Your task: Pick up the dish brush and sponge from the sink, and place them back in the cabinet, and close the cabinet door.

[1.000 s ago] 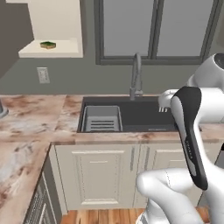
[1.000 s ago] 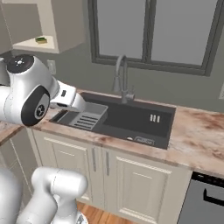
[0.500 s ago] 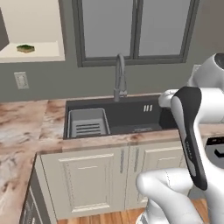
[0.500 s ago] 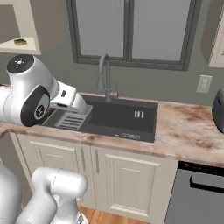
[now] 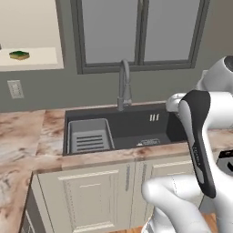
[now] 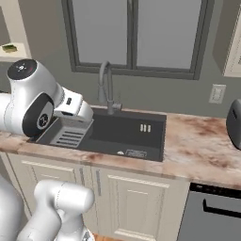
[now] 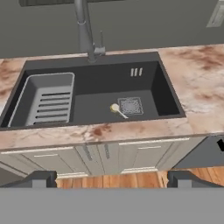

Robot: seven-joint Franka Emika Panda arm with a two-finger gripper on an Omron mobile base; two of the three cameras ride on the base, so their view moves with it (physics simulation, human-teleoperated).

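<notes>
Claw (image 7: 112, 179) stood wide and empty, well above and in front of the sink (image 7: 162, 94). Brush (image 7: 117, 109) lay on the basin floor just beside the drain grate (image 7: 130, 105), thin and flat. Sponge (image 5: 19, 55) already sat on the cabinet shelf (image 5: 41, 57), up left of the sink. Risks, as I judged them: fingers scraping the basin floor or skating off the slim handle; arm clipping the faucet (image 7: 85, 30) on descent.

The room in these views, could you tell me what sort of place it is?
A home kitchen, rendered: a black sink with an arched faucet is set in a marbled counter under a window, over cream base cabinets.
</notes>
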